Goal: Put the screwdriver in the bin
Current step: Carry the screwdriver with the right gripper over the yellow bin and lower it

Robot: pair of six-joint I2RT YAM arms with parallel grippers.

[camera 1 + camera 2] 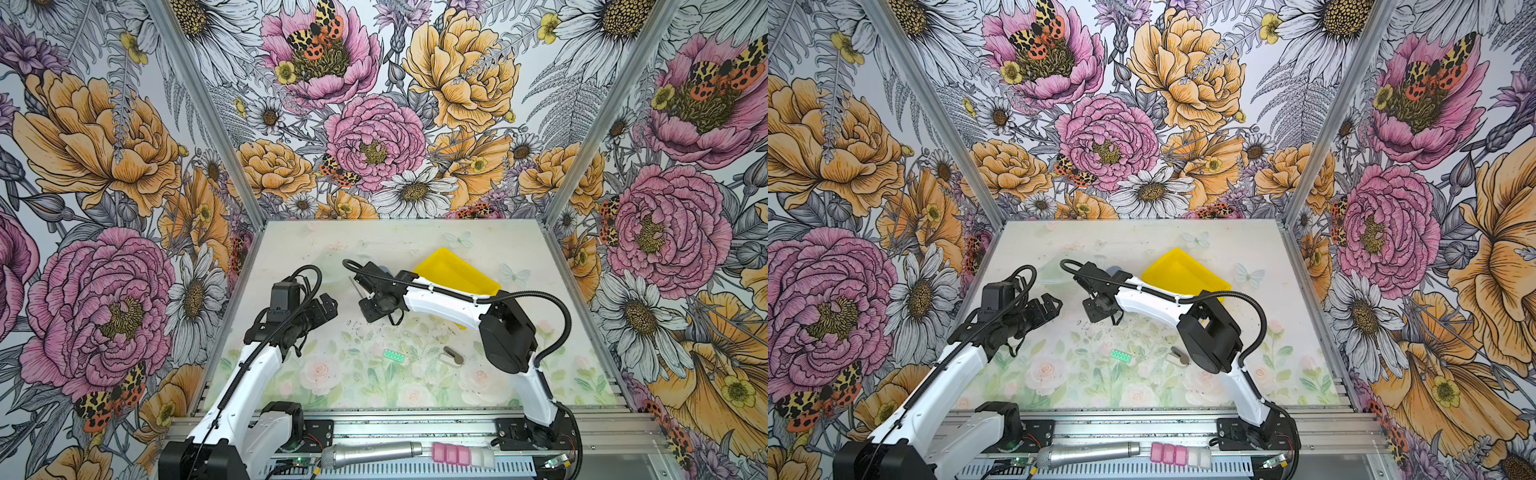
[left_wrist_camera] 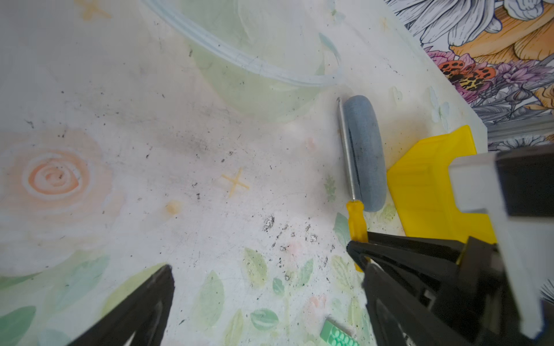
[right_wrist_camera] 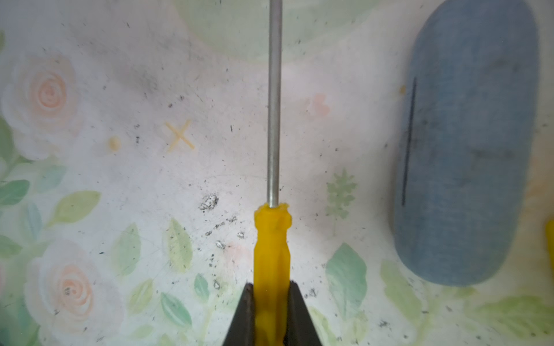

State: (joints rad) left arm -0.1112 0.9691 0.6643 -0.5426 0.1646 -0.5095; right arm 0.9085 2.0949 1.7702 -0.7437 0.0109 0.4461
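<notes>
Top views both show the bin [image 1: 457, 272] [image 1: 1185, 274] lying on the far right part of the desk [image 1: 415, 237], partly hidden behind the right arm. That arm reaches across the middle. Ahead of the right pincer [image 1: 368, 297] only the thin silver shaft of the screwdriver [image 1: 356, 285] shows, outside the bin. The left pincer [image 1: 330, 303] hangs above the desk's left side, holding nothing.

Left wrist view: the left pincer's fingers [image 2: 144, 299] stand spread wide. Beyond them the right pincer pinches the screwdriver's yellow handle, and the shaft runs alongside a blue-grey case [image 2: 364, 155] just beside the bin.

Right wrist view: both black fingers [image 3: 298, 317] press against the handle's sides, with the shaft pointing straight ahead and the case apart from it. Whether the screwdriver touches the desk I cannot tell.
</notes>
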